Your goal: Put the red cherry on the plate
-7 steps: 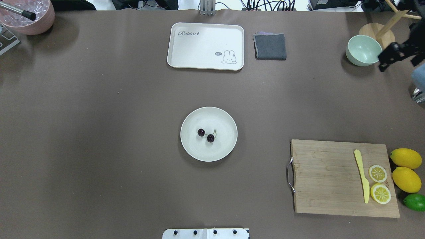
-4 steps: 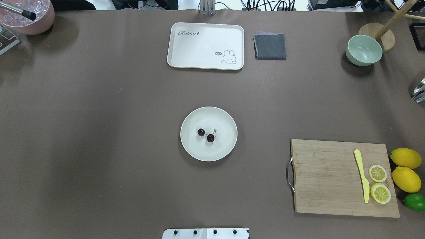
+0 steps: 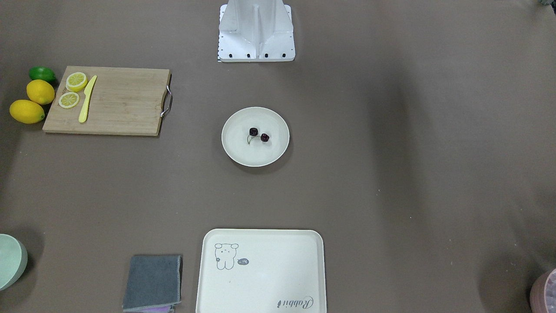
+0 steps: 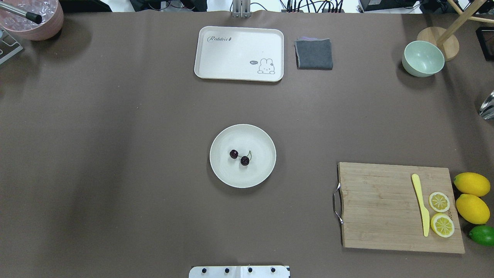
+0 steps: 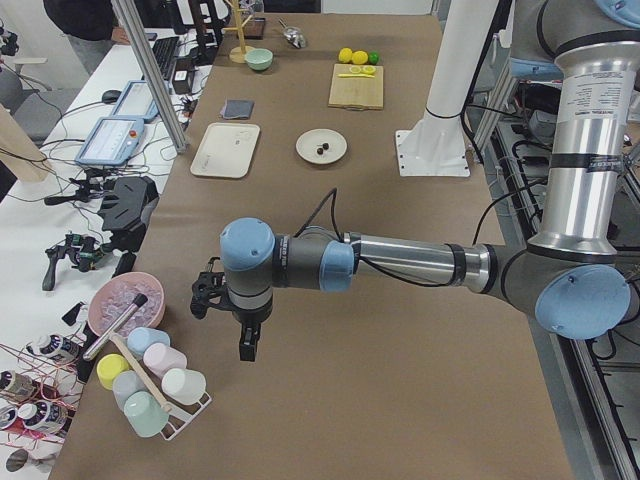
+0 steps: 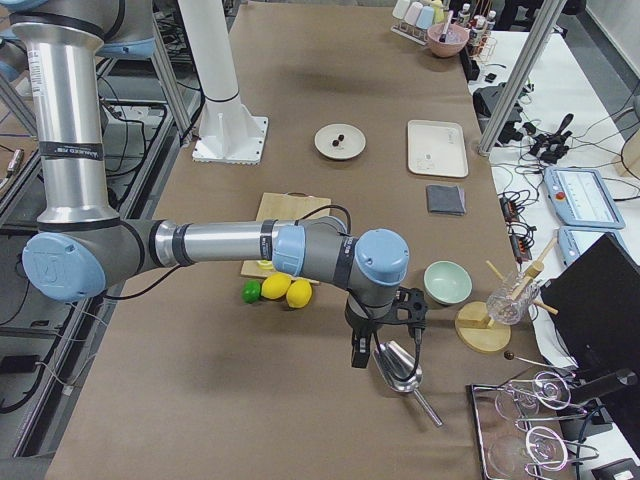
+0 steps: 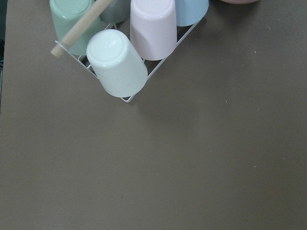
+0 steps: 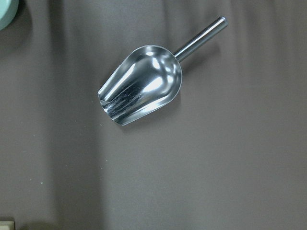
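The red cherry (image 4: 240, 157), a pair of dark fruits on thin stems, lies inside the round cream plate (image 4: 256, 173) at mid-table; the front-facing view shows the cherry (image 3: 259, 135) and plate (image 3: 241, 152) too. No gripper touches either. My left gripper (image 5: 236, 340) hangs over the table's far left end beside a cup rack, seen only in the exterior left view; it is open. Above a metal scoop at the right end hangs my right gripper (image 6: 385, 345); it is open too.
A rabbit tray (image 4: 239, 53) and grey cloth (image 4: 313, 54) sit at the back. A green bowl (image 4: 422, 58) stands back right. The cutting board (image 4: 386, 208) holds a yellow knife and lemon slices, with lemons (image 4: 471, 197) beside it. Metal scoop (image 8: 141, 85); cup rack (image 7: 122, 52).
My right gripper, at the right edge by the green bowl a second ago, has left the overhead view. The cherry and plate have not moved.
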Motion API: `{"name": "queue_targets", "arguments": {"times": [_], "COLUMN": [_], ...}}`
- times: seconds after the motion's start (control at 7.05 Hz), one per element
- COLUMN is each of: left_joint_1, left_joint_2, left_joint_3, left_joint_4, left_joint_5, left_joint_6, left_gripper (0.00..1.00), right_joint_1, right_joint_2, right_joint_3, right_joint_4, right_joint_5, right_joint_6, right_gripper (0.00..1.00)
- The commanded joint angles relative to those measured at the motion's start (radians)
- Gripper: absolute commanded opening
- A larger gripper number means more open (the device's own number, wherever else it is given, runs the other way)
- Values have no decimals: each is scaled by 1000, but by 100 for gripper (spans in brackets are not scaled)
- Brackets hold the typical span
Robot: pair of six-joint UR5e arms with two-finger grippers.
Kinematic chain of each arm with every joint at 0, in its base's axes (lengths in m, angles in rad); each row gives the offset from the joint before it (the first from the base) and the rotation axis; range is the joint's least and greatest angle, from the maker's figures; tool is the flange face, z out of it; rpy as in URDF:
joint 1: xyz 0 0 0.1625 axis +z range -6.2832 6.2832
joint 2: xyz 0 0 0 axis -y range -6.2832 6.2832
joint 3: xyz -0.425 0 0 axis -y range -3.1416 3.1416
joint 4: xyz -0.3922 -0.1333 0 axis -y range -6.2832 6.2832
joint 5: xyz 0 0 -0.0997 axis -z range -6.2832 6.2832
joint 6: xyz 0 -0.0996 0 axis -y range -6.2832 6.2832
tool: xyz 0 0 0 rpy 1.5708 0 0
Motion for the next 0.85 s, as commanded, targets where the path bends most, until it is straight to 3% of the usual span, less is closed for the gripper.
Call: {"name": "queue_targets", "arguments": {"times": [0.0,0.28,0.71], "left_joint_1": [4,8,26], "left_joint_2": [11,11,9], "left_joint_3": [-1,2,2], "left_joint_4": [-17,-19,-22], "left_joint_5": [0,0,0], "left_joint_6": [-2,-1,-2], "left_gripper": [98,98,98], "right_joint_1": [34,34,33], "right_joint_2": [-30,-67,-62], "right_joint_3": [6,-14,-14], "right_joint_4": [10,128,131], "right_joint_5": [-1,-3,-1], "right_joint_6": [-2,31,38], "right_gripper": [100,100,100]}}
